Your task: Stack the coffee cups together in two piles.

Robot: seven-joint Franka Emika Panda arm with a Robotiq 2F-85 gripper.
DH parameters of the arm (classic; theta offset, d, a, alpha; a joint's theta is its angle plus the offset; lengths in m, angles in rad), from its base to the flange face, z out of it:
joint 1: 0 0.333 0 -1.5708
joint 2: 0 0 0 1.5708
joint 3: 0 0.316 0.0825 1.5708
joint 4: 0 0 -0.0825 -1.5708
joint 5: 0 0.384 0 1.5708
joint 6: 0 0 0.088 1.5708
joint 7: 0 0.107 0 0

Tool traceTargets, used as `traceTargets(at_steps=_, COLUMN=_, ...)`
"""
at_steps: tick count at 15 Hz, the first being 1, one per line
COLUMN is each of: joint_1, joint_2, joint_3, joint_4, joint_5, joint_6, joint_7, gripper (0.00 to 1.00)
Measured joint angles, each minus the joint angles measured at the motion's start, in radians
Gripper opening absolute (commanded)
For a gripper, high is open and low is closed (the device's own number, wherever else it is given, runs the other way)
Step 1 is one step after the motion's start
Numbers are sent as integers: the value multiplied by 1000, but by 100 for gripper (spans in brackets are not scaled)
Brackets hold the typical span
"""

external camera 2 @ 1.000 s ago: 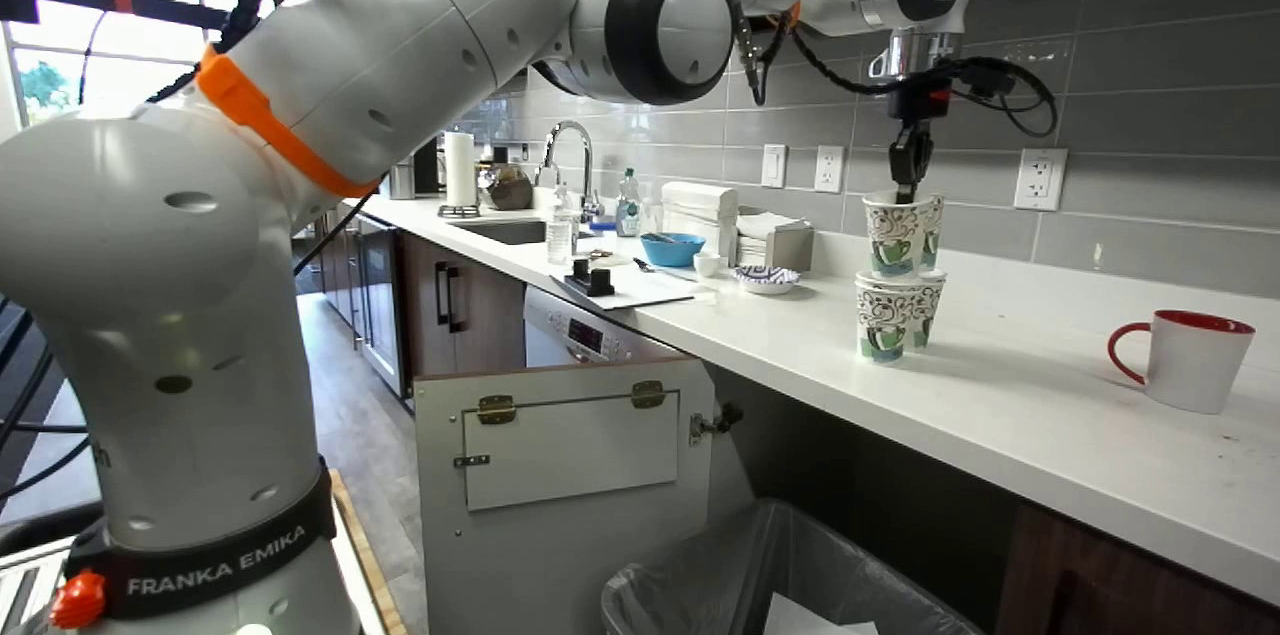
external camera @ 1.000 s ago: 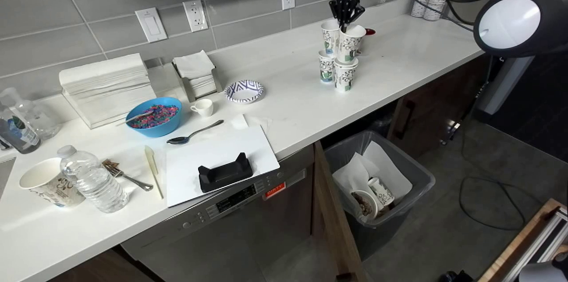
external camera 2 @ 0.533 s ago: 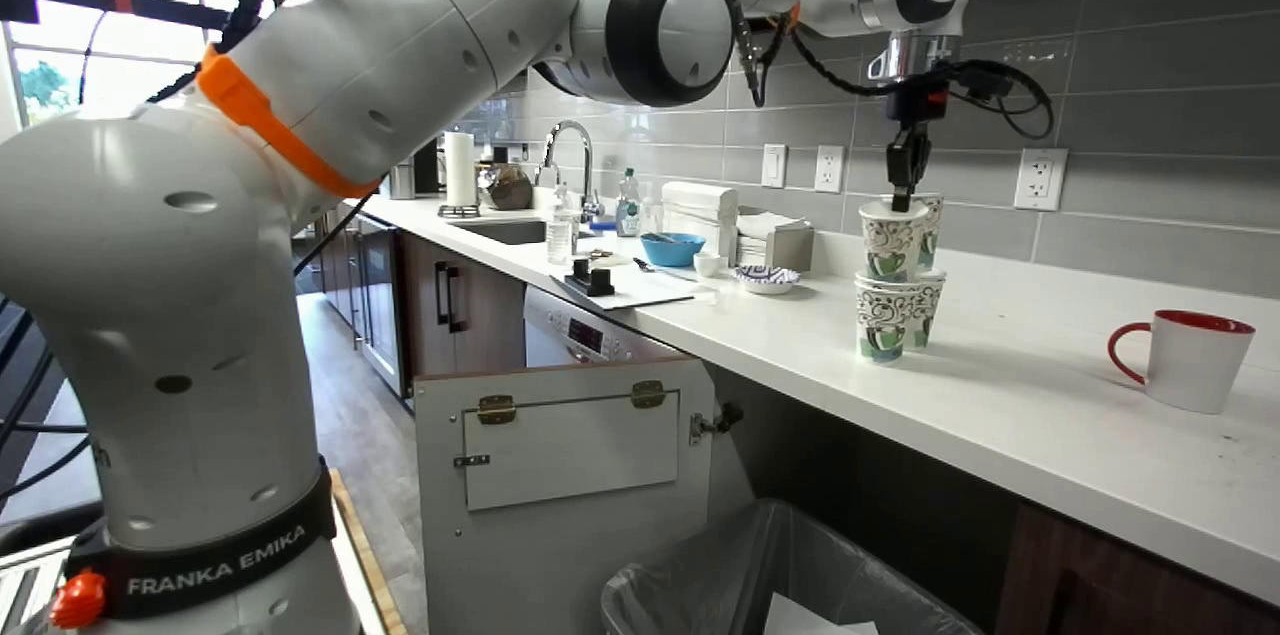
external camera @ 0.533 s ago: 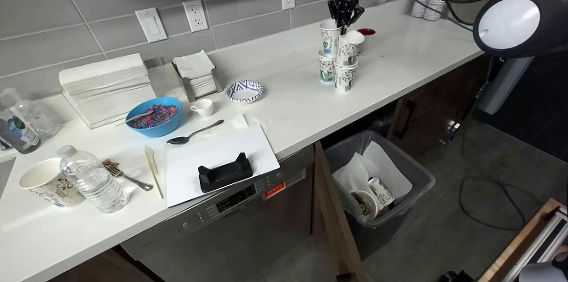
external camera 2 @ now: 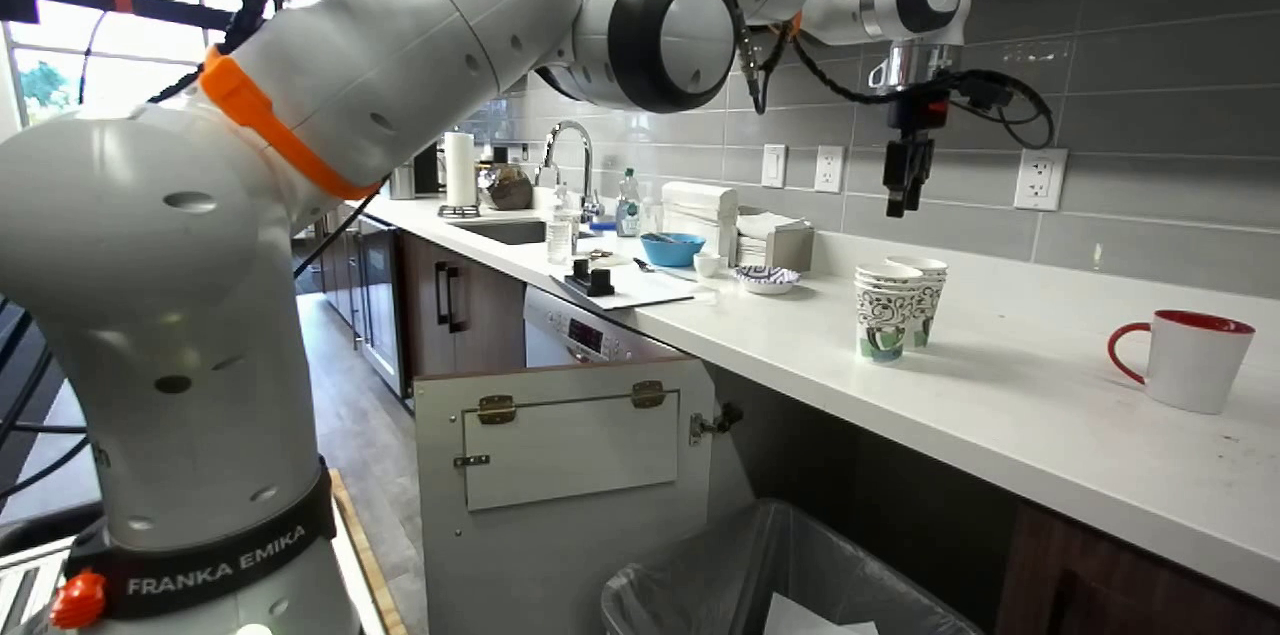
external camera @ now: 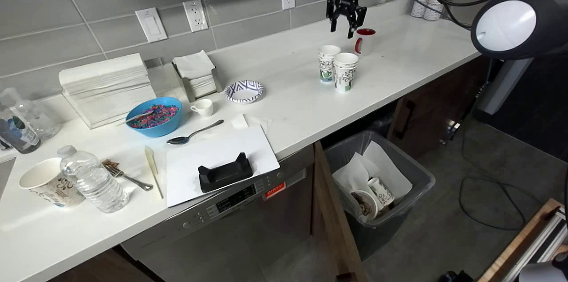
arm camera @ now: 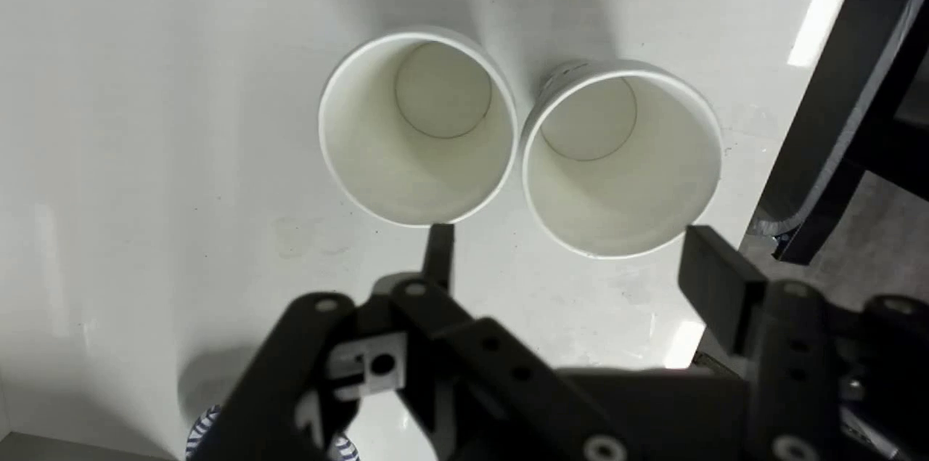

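Two short piles of nested white coffee cups stand upright side by side on the counter. The front pile (external camera: 345, 77) is nearer the counter edge, the back pile (external camera: 326, 69) nearer the wall. Both also show in an exterior view, front pile (external camera 2: 884, 320) and back pile (external camera 2: 930, 300). From above, the wrist view looks into the front pile (arm camera: 624, 192) and the back pile (arm camera: 421, 163), their rims almost touching. My gripper (external camera: 342, 29) hangs above and apart from them, jaws spread wide with nothing between the fingers (arm camera: 715, 279).
A white mug with a red rim (external camera 2: 1200, 360) stands beyond the piles. A patterned bowl (external camera: 244, 97), a blue bowl (external camera: 171, 126) and a napkin holder (external camera: 208, 84) sit farther along the counter. Below the edge, a lined bin (external camera: 426, 180) stands by an open cabinet door (external camera: 339, 215).
Earlier the shut gripper pinched two cups by their adjoining rims above the lower cups. Its jaws have opened, and both cups have dropped into the cups beneath.
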Motion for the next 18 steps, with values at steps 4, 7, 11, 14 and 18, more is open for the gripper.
traceTargets(at_steps=4, joint_1=0, joint_2=1, joint_3=0, joint_4=2, joint_5=0, joint_6=0, joint_7=0, gripper=100)
traceTargets(at_steps=7, joint_1=0, joint_2=1, joint_3=0, joint_4=7, joint_5=0, joint_6=0, joint_7=1, gripper=100)
traceTargets(at_steps=11, joint_1=5, joint_2=0, joint_3=3, joint_4=10, joint_5=8, joint_6=-3, joint_7=58, gripper=100)
traceTargets(at_steps=14, joint_1=14, joint_2=-8, joint_3=10, joint_4=10, joint_5=44, joint_6=-4, joint_7=197, gripper=100)
traceTargets(at_steps=18, joint_1=30, joint_2=-25, joint_3=17, joint_4=12, joint_5=91, joint_6=-4, joint_7=431, gripper=100)
